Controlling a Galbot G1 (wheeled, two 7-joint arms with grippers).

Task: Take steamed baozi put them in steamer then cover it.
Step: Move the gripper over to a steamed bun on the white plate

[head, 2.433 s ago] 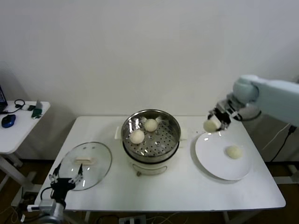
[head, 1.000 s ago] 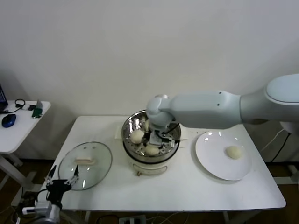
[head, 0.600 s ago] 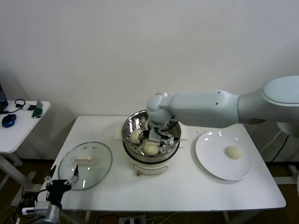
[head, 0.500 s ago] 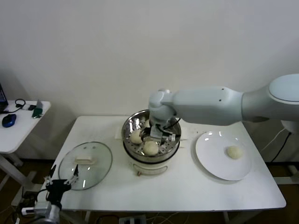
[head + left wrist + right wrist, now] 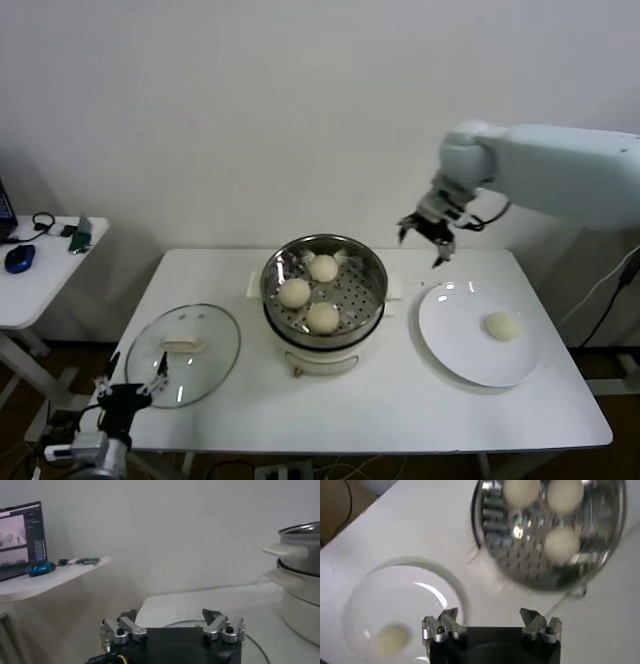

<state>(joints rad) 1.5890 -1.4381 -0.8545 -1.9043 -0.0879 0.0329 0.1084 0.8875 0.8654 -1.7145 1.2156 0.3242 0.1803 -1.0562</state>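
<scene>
Black-fingered and idle, the left gripper (image 5: 128, 392) sits nearest, above the table's (image 5: 400, 400) front left corner, jaws spread and empty. Just beyond it the cover (image 5: 184, 352), clear glass with a metal rim and a whitish handle, lies flat on the left part of the table, well apart from the steamer (image 5: 323, 290). The steamer stands at mid-table, a shiny perforated steel basket on a white pot base, uncovered. Three steamed baozi (image 5: 322, 316) rest on its floor: one toward the front, one at the left, one farther back. To the right, a white plate (image 5: 455, 345) holds the fourth bun (image 5: 501, 325), alone on its right half. Farthest back, the right gripper (image 5: 424, 236) hangs in the air between steamer and plate, above the table's rear edge, its fingers wide apart and holding nothing.
</scene>
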